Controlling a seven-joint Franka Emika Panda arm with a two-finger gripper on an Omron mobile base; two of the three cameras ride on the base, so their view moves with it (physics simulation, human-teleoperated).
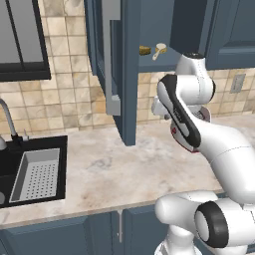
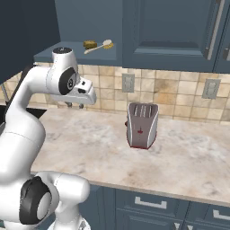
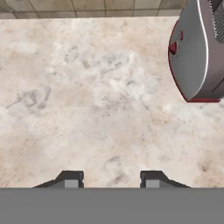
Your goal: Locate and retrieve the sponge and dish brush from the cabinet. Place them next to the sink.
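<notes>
We saw the dish brush [image 2: 99, 46] lying flat on the open cabinet [image 2: 81, 27] shelf — head toward the toaster [image 2: 142, 125] side, handle just in front of the sponge [image 2: 90, 44]. The gripper [image 3: 112, 179] hung apart, holding nothing.

No legible text, label, brand or number anywhere on the pictured surfaces.

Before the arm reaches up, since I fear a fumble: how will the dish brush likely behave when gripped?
The dish brush lies flat on the open cabinet shelf beside the sponge. Its slim handle looks stiff and light, so it may pivot if pinched off-centre. The handle may roll when nudged, though the round head should limit that.
</notes>
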